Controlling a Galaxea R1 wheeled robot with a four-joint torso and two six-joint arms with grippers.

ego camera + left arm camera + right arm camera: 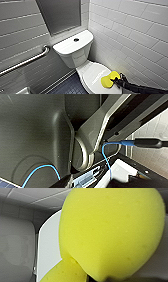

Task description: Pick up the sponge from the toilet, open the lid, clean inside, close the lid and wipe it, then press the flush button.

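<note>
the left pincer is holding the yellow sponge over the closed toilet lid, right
Not quite: it is the right pincer that holds the sponge over the closed lid. The head view shows its arm reaching in from the picture's right.

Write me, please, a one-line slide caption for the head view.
The right gripper holds the yellow sponge at the closed lid of the white toilet, by the tiled wall.

This is a bathroom, a small toilet room. A white toilet (86,72) with a dark flush button (76,39) on its tank stands in a corner of glossy white wall tiles (135,27). A metal grab bar (25,62) runs along the side wall above a dark tiled floor (67,87).
</note>
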